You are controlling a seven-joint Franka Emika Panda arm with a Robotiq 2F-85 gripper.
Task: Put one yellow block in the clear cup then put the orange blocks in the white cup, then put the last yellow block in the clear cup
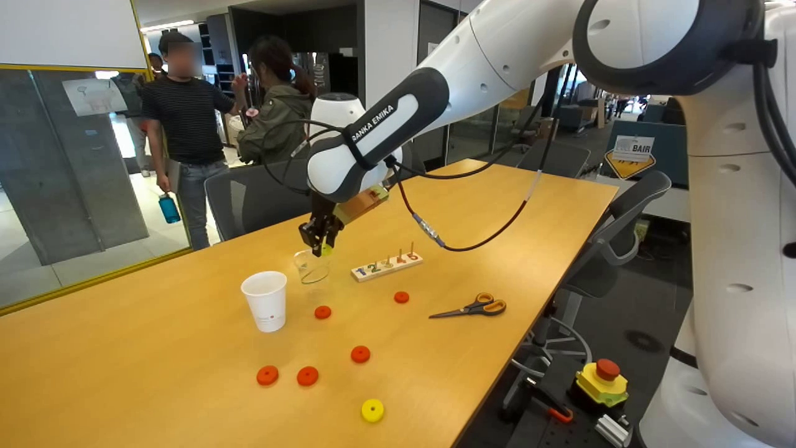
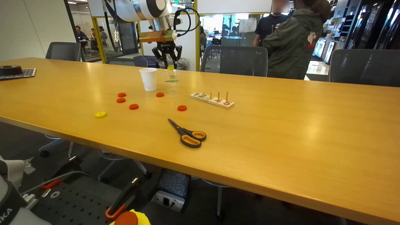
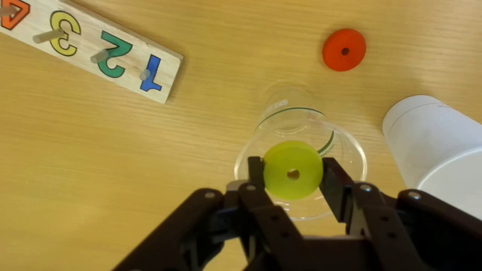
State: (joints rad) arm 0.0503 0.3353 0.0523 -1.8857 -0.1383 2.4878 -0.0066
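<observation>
My gripper (image 3: 293, 171) is shut on a yellow block (image 3: 293, 156), pinched edge to edge with its hole facing the wrist camera. Block and fingertips are over the mouth of the clear cup (image 3: 284, 118); in an exterior view the clear cup (image 2: 171, 80) has the block at rim height. How deep the block sits is hard to judge. The white cup (image 1: 267, 302) stands upright beside the clear cup. Several orange blocks (image 1: 360, 354) lie spread over the table, one orange block (image 3: 352, 45) showing in the wrist view. Another yellow block (image 2: 101, 114) lies flat near the table's edge.
A wooden number board with pegs (image 1: 387, 266) lies close to the clear cup. Scissors (image 2: 189, 135) rest on the table near its edge. At the table's far end are a keyboard and a dark ring-shaped object (image 2: 11, 70). People stand behind the table.
</observation>
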